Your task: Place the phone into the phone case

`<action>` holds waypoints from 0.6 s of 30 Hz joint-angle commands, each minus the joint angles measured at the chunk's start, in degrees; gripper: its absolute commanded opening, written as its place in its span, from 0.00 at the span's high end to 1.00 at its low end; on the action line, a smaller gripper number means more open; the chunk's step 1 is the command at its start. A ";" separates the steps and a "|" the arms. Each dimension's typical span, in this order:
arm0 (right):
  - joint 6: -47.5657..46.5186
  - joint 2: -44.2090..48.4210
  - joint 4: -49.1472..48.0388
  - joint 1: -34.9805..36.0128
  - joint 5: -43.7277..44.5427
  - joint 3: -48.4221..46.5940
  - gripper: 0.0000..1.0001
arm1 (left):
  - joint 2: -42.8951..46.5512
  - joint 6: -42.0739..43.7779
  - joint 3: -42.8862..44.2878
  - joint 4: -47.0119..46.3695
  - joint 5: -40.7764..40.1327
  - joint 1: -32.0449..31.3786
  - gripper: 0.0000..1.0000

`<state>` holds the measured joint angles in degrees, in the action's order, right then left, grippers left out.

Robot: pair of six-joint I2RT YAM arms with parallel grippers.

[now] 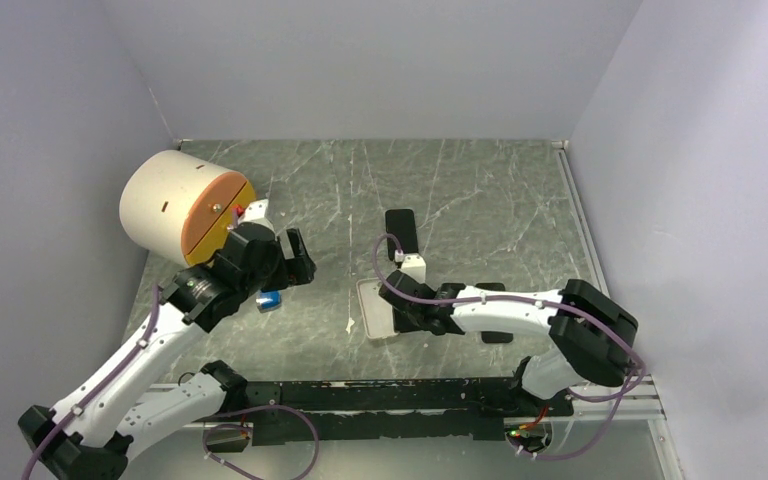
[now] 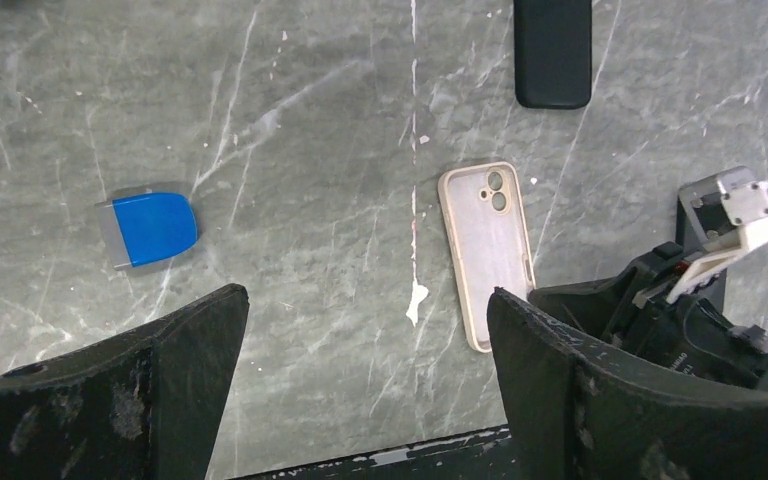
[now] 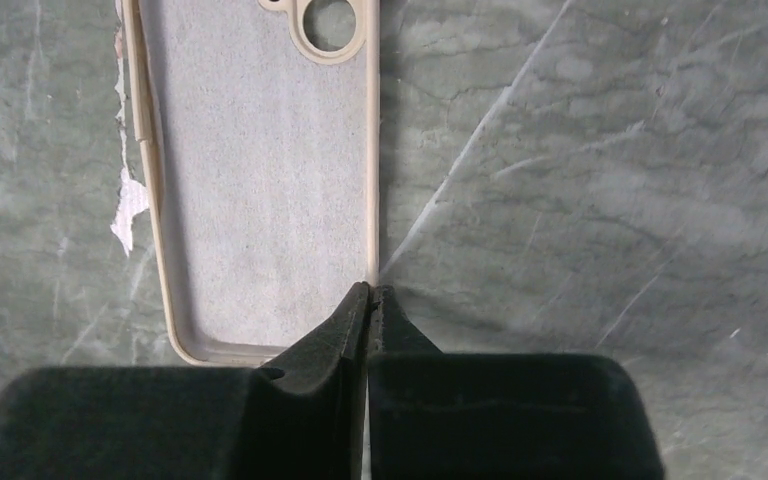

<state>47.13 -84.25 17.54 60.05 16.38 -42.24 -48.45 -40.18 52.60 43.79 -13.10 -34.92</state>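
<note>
The pale beige phone case (image 1: 374, 310) lies flat and open side up, with its camera cutout at the far end; it also shows in the left wrist view (image 2: 485, 250) and the right wrist view (image 3: 260, 180). A black phone (image 1: 402, 232) lies beyond it, also seen by the left wrist (image 2: 552, 50). My right gripper (image 1: 398, 313) is down at the case's near right edge, its jaws shut on the case's side wall (image 3: 371, 292). My left gripper (image 1: 292, 262) hovers open and empty to the left (image 2: 365, 340).
A small blue and grey object (image 1: 270, 299) lies under my left gripper (image 2: 150, 228). A large cream cylinder with an orange face (image 1: 182, 205) stands at the back left. A second black flat thing (image 1: 496, 336) lies partly under my right arm. Walls close the sides.
</note>
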 commanded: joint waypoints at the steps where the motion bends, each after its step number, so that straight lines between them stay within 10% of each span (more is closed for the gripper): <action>1: 7.31 3.53 1.17 0.52 -0.90 -0.40 0.91 | -1.99 1.34 0.26 -3.83 2.89 0.11 0.06; 15: 11.42 9.50 15.00 -0.90 9.97 -3.13 0.31 | -4.61 16.18 4.54 -4.38 6.70 0.17 0.06; 18: 12.49 11.56 18.67 -3.89 12.31 -2.84 0.05 | -4.24 18.41 5.05 -3.91 7.41 0.15 0.06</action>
<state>57.21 -76.18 28.88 59.22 22.44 -43.16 -53.60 -26.89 54.98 40.97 -7.11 -34.92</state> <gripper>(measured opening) 0.798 0.940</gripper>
